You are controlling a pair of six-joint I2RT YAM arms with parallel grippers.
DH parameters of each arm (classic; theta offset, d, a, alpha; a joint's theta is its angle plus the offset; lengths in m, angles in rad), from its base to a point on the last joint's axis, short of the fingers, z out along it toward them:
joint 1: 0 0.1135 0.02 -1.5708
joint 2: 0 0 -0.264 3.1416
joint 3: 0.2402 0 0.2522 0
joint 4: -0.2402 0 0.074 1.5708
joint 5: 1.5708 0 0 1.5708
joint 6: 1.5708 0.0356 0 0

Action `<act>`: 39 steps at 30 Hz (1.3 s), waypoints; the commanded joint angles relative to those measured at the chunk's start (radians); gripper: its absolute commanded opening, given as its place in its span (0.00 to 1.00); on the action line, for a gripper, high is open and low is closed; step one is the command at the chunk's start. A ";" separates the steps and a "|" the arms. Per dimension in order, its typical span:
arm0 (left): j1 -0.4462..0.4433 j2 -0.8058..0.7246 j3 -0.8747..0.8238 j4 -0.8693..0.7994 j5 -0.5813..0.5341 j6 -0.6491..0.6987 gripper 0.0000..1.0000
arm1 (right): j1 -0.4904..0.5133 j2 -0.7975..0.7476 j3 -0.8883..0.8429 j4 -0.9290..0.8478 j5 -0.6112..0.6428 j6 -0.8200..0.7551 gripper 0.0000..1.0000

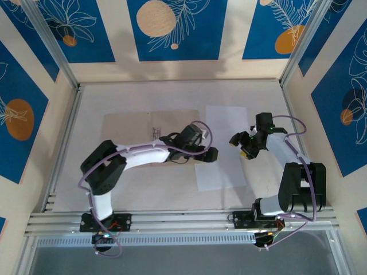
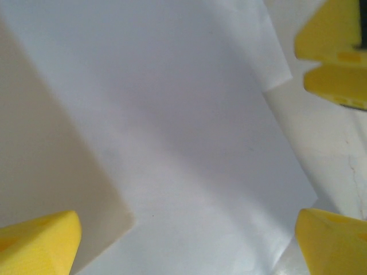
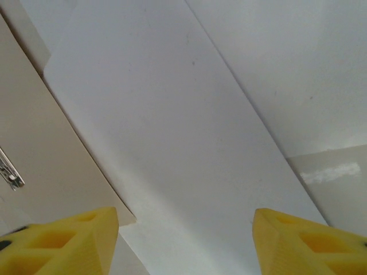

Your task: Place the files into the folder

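Observation:
The tan folder (image 1: pixel 129 129) lies open and flat on the left of the table, its metal clip (image 3: pixel 8 172) on the inner spine. Two white files (image 1: pixel 225 123) lie overlapping just to its right, their left edge partly under the folder's right edge (image 3: pixel 46 160). My left gripper (image 1: pixel 209 152) hovers open over the files' (image 2: pixel 189 143) left side near the folder's corner (image 2: pixel 34 149), nothing between its yellow fingertips (image 2: pixel 40 240). My right gripper (image 1: pixel 241 146) hangs open above the files (image 3: pixel 183 132), also holding nothing. Its yellow fingers (image 2: pixel 332 51) show in the left wrist view.
The white tabletop (image 1: pixel 172 94) is walled by blue-and-cream patterned panels (image 1: pixel 172 28) at the back and sides. A metal rail (image 1: pixel 183 220) runs along the near edge by both arm bases. The two grippers are close together over the files.

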 commanded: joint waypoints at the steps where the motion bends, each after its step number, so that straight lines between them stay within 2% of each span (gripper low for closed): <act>1: -0.034 0.083 0.093 0.009 0.036 -0.016 0.95 | -0.047 -0.016 -0.024 0.026 -0.039 -0.009 0.63; 5: -0.056 0.191 0.213 -0.052 0.034 -0.009 0.95 | -0.133 -0.035 -0.033 0.025 -0.083 -0.023 0.63; 11: -0.061 0.311 0.315 -0.052 0.047 -0.005 0.94 | -0.260 -0.065 -0.060 0.026 -0.146 -0.047 0.63; 16: -0.059 0.395 0.391 -0.020 0.119 0.032 0.92 | -0.358 -0.078 -0.091 0.040 -0.214 -0.050 0.61; 20: -0.059 0.476 0.485 -0.018 0.203 0.056 0.92 | -0.385 -0.075 -0.101 0.046 -0.218 -0.046 0.61; 22: -0.059 0.528 0.553 -0.030 0.260 0.066 0.89 | -0.406 -0.073 -0.107 0.054 -0.233 -0.041 0.61; 25: -0.060 0.586 0.628 -0.021 0.352 0.074 0.80 | -0.439 -0.074 -0.119 0.066 -0.256 -0.034 0.61; 29: -0.059 0.603 0.681 -0.024 0.377 0.096 0.80 | -0.478 -0.081 -0.130 0.074 -0.272 -0.027 0.61; 32: -0.055 0.581 0.712 -0.087 0.350 0.131 0.81 | -0.491 -0.089 -0.133 0.077 -0.277 -0.025 0.61; 39: -0.028 0.441 0.627 -0.132 0.265 0.128 0.85 | -0.491 -0.063 -0.137 0.088 -0.298 -0.021 0.60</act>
